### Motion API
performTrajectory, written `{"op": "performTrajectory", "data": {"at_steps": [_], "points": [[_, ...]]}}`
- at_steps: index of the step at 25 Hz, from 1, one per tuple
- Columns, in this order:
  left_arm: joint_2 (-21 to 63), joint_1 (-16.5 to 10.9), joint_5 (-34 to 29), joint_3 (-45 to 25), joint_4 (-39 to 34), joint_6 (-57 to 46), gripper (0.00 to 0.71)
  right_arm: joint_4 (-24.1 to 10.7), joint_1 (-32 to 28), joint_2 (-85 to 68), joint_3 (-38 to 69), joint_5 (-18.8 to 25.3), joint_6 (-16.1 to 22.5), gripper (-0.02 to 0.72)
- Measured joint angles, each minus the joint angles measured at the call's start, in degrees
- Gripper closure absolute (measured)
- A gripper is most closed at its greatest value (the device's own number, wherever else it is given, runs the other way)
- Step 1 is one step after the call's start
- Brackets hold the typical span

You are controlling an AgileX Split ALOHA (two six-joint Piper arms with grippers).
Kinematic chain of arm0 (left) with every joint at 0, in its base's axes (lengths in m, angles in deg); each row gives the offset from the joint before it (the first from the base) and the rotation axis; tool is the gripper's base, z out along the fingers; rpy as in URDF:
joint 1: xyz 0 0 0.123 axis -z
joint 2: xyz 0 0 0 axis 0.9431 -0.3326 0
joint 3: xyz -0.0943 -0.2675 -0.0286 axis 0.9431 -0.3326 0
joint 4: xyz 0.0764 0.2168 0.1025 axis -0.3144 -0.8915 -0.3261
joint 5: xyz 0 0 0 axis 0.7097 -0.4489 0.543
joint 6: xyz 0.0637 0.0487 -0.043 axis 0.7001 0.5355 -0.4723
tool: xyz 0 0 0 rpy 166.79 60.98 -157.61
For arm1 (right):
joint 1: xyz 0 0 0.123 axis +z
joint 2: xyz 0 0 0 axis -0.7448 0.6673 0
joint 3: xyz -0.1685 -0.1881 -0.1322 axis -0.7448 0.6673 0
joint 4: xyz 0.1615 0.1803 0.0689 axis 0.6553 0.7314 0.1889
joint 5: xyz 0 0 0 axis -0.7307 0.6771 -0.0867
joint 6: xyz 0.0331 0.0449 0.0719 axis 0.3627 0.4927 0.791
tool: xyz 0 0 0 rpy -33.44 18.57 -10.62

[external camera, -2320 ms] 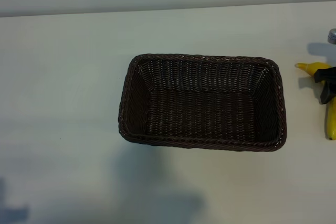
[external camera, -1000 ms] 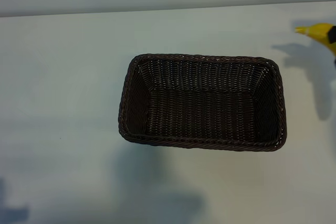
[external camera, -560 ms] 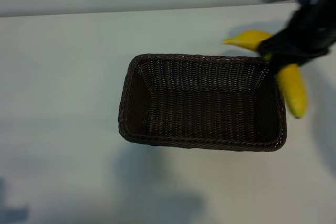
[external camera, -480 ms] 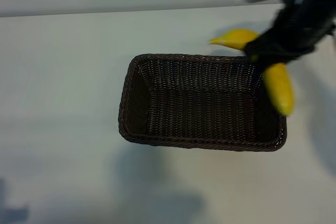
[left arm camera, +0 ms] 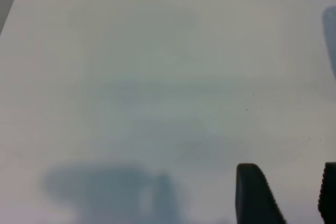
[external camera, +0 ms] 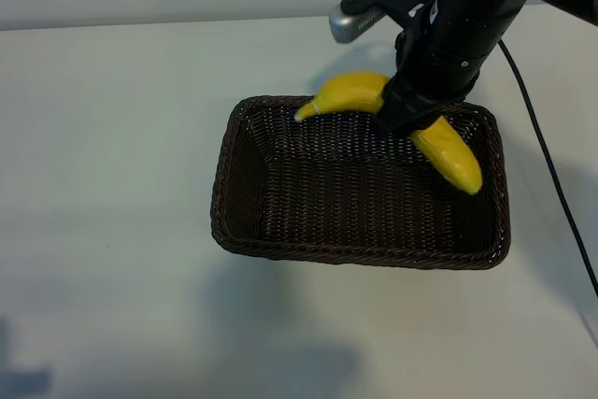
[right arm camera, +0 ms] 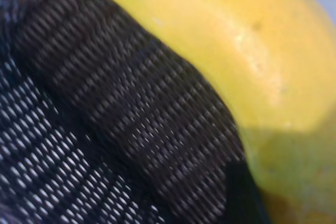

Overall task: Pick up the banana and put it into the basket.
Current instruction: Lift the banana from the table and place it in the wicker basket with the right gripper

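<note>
Left gripper [left arm camera: 286, 198] idle and parted over bare table [external camera: 112, 137]; basket [external camera: 280, 251] mid-table, banana [external camera: 350, 92] now above its far right corner, clamped by right gripper [external camera: 404, 119], previously outside the rim.

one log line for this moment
right gripper: holding curved yellow banana | over dark brown wicker basket | left gripper: idle, open
</note>
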Motion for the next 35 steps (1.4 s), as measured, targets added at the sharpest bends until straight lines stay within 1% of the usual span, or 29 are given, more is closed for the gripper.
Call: {"op": "performTrajectory", "data": {"at_steps": [2,5,9,12,16,20,26,31,35], "points": [[0.0,0.0,0.0,0.0,0.0,0.0,0.353,-0.4,0.0,0.5,0.0,-0.2,-2.2,0.283],[0.0,0.0,0.0,0.0,0.0,-0.2,0.353,-0.5,0.0,1.4,0.0,-1.3,-3.3,0.283],[0.0,0.0,0.0,0.0,0.0,-0.2,0.353,1.3,0.1,2.6,0.0,-1.8,-3.9,0.283],[0.0,0.0,0.0,0.0,0.0,-0.2,0.353,3.3,0.2,3.6,0.0,-1.6,-4.3,0.283],[0.0,0.0,0.0,0.0,0.0,-0.2,0.353,5.2,0.2,5.0,0.0,-1.6,-4.5,0.283],[0.0,0.0,0.0,0.0,0.0,-0.2,0.353,5.5,0.2,6.7,0.0,-1.6,-4.6,0.283],[0.0,0.0,0.0,0.0,0.0,-0.2,0.353,6.5,0.3,7.3,0.0,-3.6,-4.6,0.283],[0.0,0.0,0.0,0.0,0.0,-0.2,0.353,6.8,0.8,7.3,0.0,-3.6,-4.6,0.283],[0.0,0.0,0.0,0.0,0.0,-0.1,0.353,6.8,1.0,7.3,0.0,-2.9,-4.6,0.248]]}}
